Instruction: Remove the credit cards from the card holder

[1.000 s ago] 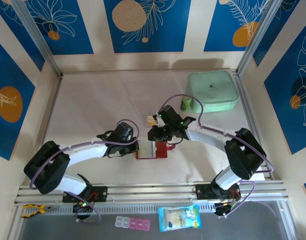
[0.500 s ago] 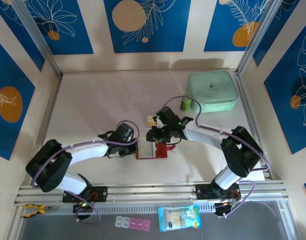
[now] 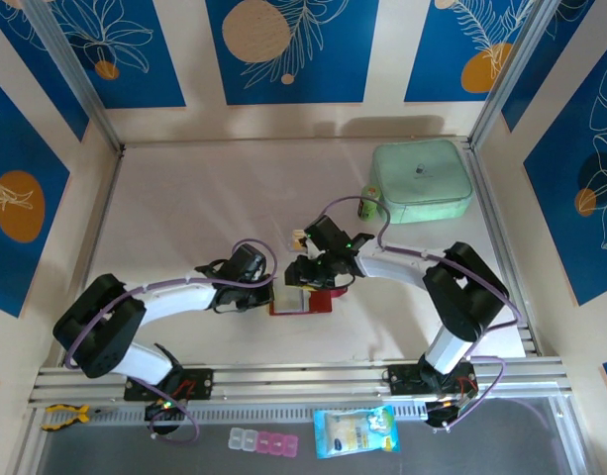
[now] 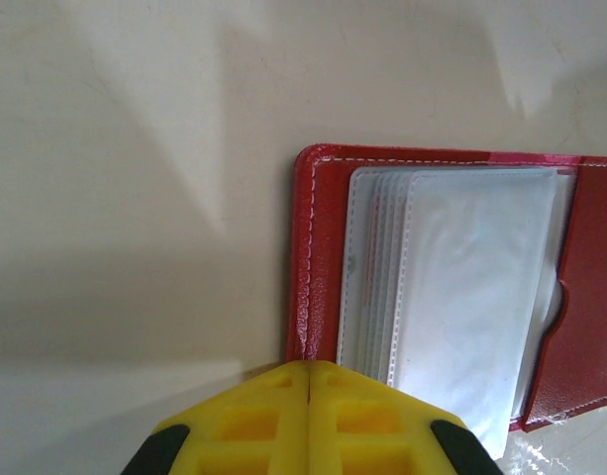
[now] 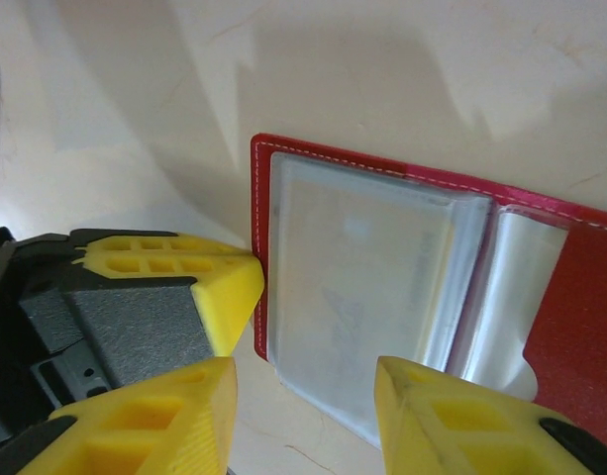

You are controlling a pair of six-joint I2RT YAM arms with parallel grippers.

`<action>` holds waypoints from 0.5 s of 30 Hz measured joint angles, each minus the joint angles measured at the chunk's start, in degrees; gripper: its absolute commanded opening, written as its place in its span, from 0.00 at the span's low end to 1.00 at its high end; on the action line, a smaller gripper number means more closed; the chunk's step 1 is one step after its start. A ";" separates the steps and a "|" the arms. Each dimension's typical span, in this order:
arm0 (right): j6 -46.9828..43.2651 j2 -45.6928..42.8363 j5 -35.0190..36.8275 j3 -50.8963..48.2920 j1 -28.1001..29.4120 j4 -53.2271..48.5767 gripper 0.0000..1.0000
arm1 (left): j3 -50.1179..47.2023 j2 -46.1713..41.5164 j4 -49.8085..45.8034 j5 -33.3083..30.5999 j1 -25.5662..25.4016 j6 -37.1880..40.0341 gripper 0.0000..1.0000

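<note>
We have the holder (image 3: pixel 323 301) lying open on the table (image 3: pixel 184 218), between the two grippers. The left gripper (image 4: pixel 308 381) is closed, its tips at the holder's left edge, seemingly pinning it. The right gripper (image 5: pixel 303 396) stands open and empty over the clear sleeves (image 5: pixel 362 287). What looks like a small yellowish card (image 3: pixel 300 238) lies just beyond, already out. We cannot tell whether the sleeves hold more.

Table (image 3: pixel 174 213), left half and far centre: bare, free passage. Card holder (image 3: pixel 323 302) hemmed in: left gripper (image 3: pixel 271 294) closed at its left edge, right gripper (image 3: pixel 304 273) parted directly above it. Mint-green case (image 3: pixel 422 180) and small green bottle (image 3: pixel 368 206) obstruct the far-right corner.
</note>
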 measured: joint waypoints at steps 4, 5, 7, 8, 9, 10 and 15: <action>-0.02 1.86 -0.59 0.74 0.48 0.13 0.40 | 0.00 0.00 0.00 0.02 0.00 -0.02 0.04; 0.00 2.25 -0.83 0.98 0.59 0.13 0.40 | 0.00 0.00 -0.02 0.02 0.00 0.00 0.04; 0.00 2.78 -1.07 1.14 0.72 0.31 0.40 | 0.00 0.00 -0.02 0.00 0.00 0.00 0.04; 0.00 3.02 -1.07 1.22 0.85 0.31 0.40 | 0.00 0.00 -0.02 0.00 0.00 0.00 0.04; 0.00 3.32 -1.09 1.33 0.92 0.31 0.40 | 0.00 0.00 -0.02 0.00 0.00 0.00 0.04; 0.00 3.54 -1.09 1.42 0.94 0.37 0.40 | 0.00 0.02 -0.02 0.02 0.00 0.00 0.04; 0.00 4.98 -1.07 1.81 1.05 0.24 0.40 | 0.00 0.11 -0.02 0.00 0.00 0.00 0.04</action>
